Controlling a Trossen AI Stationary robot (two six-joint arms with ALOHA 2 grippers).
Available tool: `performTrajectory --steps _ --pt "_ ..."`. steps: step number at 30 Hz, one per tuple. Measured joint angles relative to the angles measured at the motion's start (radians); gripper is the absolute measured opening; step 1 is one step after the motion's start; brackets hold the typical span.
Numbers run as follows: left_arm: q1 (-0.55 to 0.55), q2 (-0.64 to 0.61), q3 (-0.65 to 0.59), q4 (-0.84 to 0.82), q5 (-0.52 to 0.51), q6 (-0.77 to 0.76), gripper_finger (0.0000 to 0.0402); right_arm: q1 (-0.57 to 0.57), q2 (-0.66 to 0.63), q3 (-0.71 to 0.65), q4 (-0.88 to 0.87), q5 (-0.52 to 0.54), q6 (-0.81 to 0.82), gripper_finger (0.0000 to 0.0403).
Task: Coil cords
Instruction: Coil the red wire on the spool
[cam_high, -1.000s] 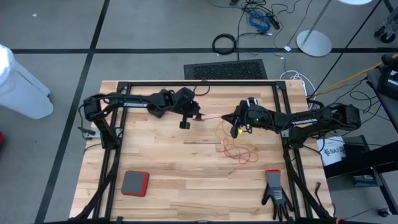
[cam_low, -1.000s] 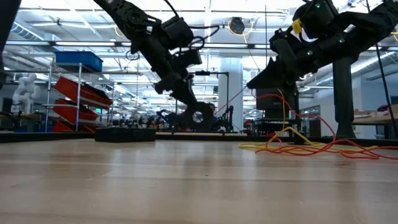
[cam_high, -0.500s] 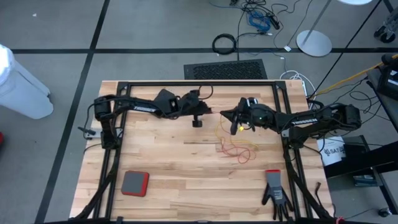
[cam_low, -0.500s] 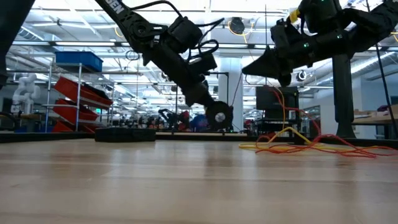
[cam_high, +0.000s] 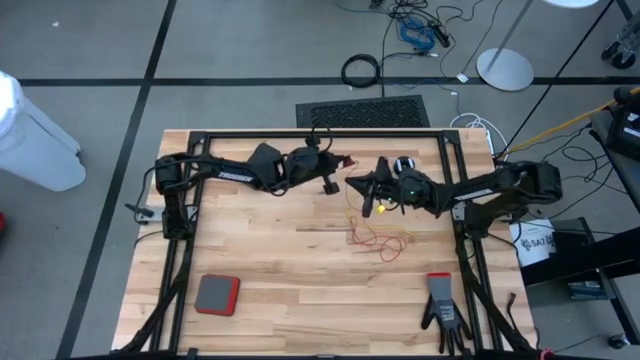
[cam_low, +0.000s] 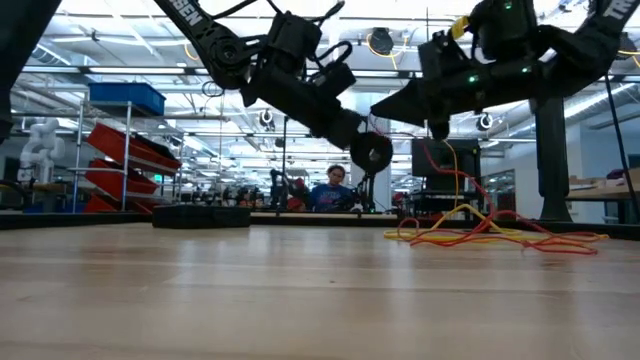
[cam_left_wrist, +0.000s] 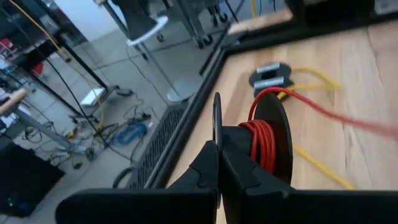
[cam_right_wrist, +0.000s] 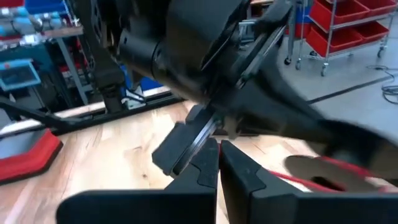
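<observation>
The left pincer (cam_left_wrist: 219, 163) is clamped on the reel (cam_left_wrist: 264, 140); the right pincer (cam_high: 366, 200) looks closed. The cords (cam_high: 378, 238) seem light, springy, tangle-prone; best gripped by reel rims.

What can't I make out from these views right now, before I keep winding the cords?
- Right claw: right wrist view, blurred dark left arm fills the frame; what its fingers pinch is unclear.
- Yellow cord: high view, too thin to trace up to the arm.
- Red cord on the reel: left wrist view, its trailing end blurs off the picture edge.
- Cord pile: low view, strands overlap; cannot be separated.
</observation>
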Motion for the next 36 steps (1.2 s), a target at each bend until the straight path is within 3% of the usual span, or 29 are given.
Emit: performTrajectory --steps 8,17,25,36 --pt "-0.002 0.0 0.0 0.026 0.011 -0.074 0.0 0.02 0.142 0.064 0.048 0.057 -0.097 0.0" --pt "-0.002 0.0 0.0 0.056 0.059 -0.107 0.0 0.039 0.177 0.064 0.1 0.083 -0.182 0.0" --pt "-0.002 0.0 0.0 -0.078 0.078 -0.021 0.0 0.078 0.176 0.064 0.045 0.096 -0.206 0.0" --pt "-0.004 -0.001 0.001 -0.2 0.215 0.026 0.0 0.093 0.176 0.064 0.019 0.107 -0.223 0.0"
